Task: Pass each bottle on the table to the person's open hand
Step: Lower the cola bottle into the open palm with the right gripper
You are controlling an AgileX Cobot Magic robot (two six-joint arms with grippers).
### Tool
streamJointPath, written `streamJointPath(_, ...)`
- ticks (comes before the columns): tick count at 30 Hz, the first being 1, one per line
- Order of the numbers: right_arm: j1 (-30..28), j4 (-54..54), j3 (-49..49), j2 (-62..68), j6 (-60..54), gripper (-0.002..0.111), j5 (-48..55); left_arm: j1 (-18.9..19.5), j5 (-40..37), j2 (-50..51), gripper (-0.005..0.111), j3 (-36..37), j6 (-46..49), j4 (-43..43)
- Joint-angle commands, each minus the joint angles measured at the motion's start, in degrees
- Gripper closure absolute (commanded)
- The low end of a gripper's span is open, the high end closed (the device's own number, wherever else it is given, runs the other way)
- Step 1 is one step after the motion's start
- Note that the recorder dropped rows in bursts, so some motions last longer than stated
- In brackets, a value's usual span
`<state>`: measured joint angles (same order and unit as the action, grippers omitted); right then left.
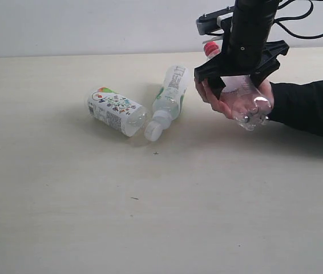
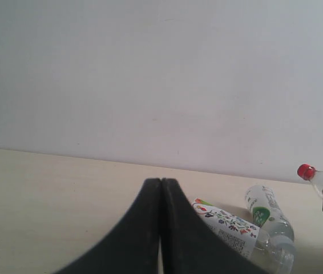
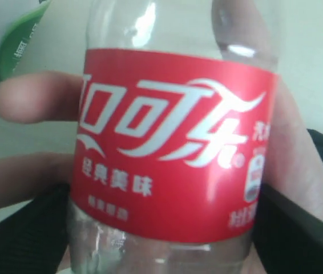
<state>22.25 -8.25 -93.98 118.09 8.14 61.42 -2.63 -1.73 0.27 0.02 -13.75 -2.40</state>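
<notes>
Exterior view: the right gripper (image 1: pixel 238 80) hangs over the far right of the tabletop (image 1: pixel 150 217). Its fingers are splayed wide on either side of the cola bottle (image 1: pixel 246 101), so it's released, not pinching. That bottle lies in the person's open hand (image 1: pixel 210 94), red cap pointing far and clear base toward the near side. The black sleeve (image 1: pixel 313 108) runs off the right edge.

Left of the hand, the slim green-label bottle (image 1: pixel 172 94) lies on its side, white cap nearest us. The stubby white bottle (image 1: pixel 113 109) is down on its side too, its end just beside that cap. The slim bottle is the closest obstacle to the hand. There's broad open tabletop across the near half and at the far left.

Left wrist view: the left gripper (image 2: pixel 161 181) is clenched, fingers pressed flat together with nothing between them. Beyond it lie the stubby white bottle (image 2: pixel 227 225) and the slim green-label bottle (image 2: pixel 267 210). The cola bottle's red cap (image 2: pixel 306 171) peeks in at the frame's edge against a pale wall (image 2: pixel 150 74).

Right wrist view: the red cola label (image 3: pixel 173 148) fills the frame, with the hand (image 3: pixel 298 165) cupped behind it. Black gripper fingers flank the bottle; I cannot tell from here whether they touch it.
</notes>
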Motion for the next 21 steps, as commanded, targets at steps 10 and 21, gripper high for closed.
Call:
streamJointPath(10, -0.3, -2.8, -0.4, 0.0, -0.5, 0.025, -0.7, -0.3, 0.2, -0.3, 0.107, 0.0, 0.1, 0.2)
streamJointPath(21, -0.3, -4.0, -1.8, -0.7, -0.5, 0.025, -1.4, -0.3, 0.2, -0.3, 0.107, 0.0, 0.1, 0.2)
